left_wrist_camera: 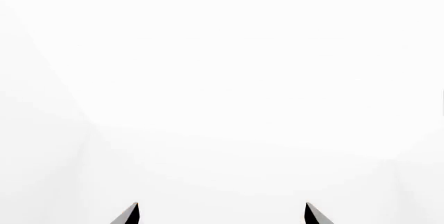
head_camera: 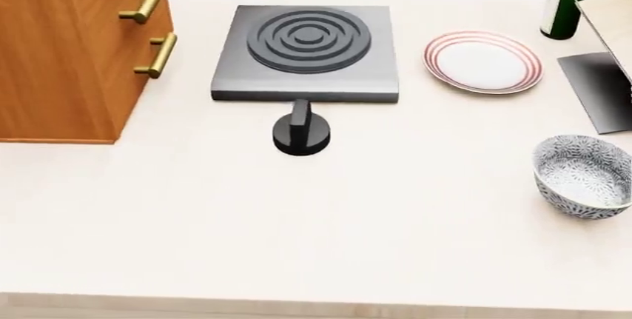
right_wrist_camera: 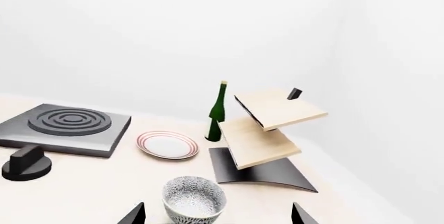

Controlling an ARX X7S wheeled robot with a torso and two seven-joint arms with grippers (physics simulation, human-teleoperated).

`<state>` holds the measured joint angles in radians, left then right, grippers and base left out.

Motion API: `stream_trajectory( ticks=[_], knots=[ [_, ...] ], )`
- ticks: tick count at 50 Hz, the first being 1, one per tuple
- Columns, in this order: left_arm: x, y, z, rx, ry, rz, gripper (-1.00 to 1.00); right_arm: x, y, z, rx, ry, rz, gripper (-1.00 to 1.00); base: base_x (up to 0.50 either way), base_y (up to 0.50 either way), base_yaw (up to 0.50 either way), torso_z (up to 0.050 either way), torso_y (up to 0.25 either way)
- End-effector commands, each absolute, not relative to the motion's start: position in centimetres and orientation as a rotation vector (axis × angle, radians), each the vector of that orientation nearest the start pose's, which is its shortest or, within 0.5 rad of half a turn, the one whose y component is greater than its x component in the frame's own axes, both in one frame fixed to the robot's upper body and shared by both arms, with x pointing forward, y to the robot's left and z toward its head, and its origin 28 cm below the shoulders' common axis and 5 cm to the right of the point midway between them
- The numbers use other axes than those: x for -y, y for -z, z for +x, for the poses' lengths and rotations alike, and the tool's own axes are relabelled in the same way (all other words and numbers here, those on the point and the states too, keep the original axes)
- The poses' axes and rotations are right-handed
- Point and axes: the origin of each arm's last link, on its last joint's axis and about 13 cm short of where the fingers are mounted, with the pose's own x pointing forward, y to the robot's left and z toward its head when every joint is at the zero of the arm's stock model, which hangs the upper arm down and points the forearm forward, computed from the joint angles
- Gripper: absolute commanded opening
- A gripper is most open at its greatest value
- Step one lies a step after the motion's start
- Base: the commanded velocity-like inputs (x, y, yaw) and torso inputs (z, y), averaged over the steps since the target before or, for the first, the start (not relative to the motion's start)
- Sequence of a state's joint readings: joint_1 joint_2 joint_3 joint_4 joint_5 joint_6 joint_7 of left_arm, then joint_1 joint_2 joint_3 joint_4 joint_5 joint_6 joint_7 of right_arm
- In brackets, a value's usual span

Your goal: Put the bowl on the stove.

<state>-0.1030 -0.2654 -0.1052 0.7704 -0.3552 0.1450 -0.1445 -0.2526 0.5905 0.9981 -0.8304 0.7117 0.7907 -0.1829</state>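
The speckled white bowl [head_camera: 585, 175] stands upright on the table at the right, well in front of and to the right of the stove [head_camera: 306, 52]. The stove is a dark grey slab with burner rings, at the back middle. In the right wrist view the bowl [right_wrist_camera: 194, 199] sits between the spread fingertips of my right gripper [right_wrist_camera: 218, 214], which is open and does not touch it; the stove [right_wrist_camera: 66, 126] lies far off. My left gripper [left_wrist_camera: 222, 213] is open and faces only white wall. Neither gripper shows in the head view.
A round black knob [head_camera: 301, 134] sits in front of the stove. A white plate with red rim rings [head_camera: 483, 61] lies right of the stove, a green bottle [head_camera: 565, 1] behind it. A wooden drawer cabinet [head_camera: 79, 45] stands at the left. A tilted wooden rack on a dark base [right_wrist_camera: 267, 135] stands at the far right.
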Motion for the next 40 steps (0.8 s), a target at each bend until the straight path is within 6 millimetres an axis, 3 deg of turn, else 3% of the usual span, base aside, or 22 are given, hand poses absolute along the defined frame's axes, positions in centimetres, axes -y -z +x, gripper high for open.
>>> stream_trajectory(
  ticks=[1,19,31,40],
  knots=[
    [-24.49,-20.53,18.02,1.009,0.011,-0.112,1.0,27.12,-19.44,10.65,0.11,0.143,-0.223,1.0,0.0,0.5,0.0,0.0,0.0],
    [-24.52,-20.52,18.02,1.01,0.005,-0.104,1.0,26.86,-19.28,10.92,0.109,0.125,-0.203,1.0,0.0,0.5,0.0,0.0,0.0],
    [-24.55,-20.44,18.07,1.008,0.005,-0.101,1.0,26.66,-18.94,11.26,0.066,0.108,-0.237,1.0,0.0,0.01,0.0,0.0,0.0],
    [-24.52,-20.46,18.04,1.008,0.006,-0.1,1.0,26.85,-18.9,11.02,0.075,0.119,-0.169,1.0,0.12,0.0,0.0,0.0,0.0]
  ],
)
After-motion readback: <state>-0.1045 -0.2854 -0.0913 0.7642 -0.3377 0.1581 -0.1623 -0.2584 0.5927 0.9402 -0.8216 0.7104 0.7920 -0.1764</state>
